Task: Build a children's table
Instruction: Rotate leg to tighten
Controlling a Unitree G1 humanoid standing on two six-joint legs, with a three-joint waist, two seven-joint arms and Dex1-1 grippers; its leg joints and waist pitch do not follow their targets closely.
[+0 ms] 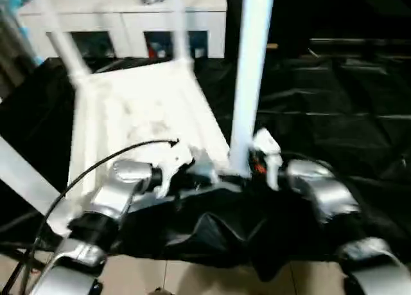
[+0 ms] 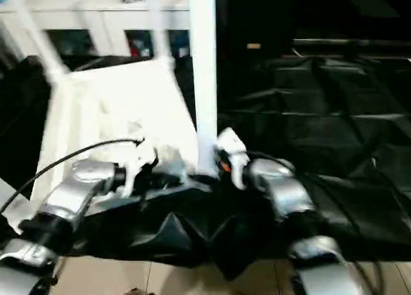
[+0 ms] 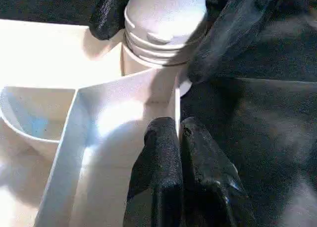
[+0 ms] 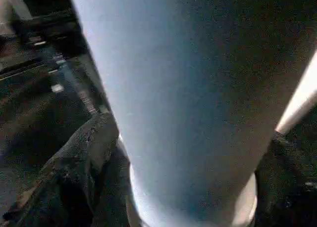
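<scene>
A black-draped work table [image 1: 334, 115] fills the scene, a white cabinet [image 1: 128, 25] behind it, partly cut off. The ribbed white plastic table top [image 1: 135, 115] lies upside down at its near edge; the legs rise upright, tops out of frame. The left gripper [image 3: 179, 138] is clamped on the top's thin rim. The right gripper [image 4: 178, 187] stands spread around the nearest leg [image 1: 250, 76]; contact is unclear.

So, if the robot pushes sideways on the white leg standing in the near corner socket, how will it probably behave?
The leg is a long, smooth tube, so it probably stays stiff but acts as a lever on its socket. Threads still show there, so it may wobble. The tabletop looks like thin ribbed plastic, likely light and apt to slide on the black cloth.
</scene>
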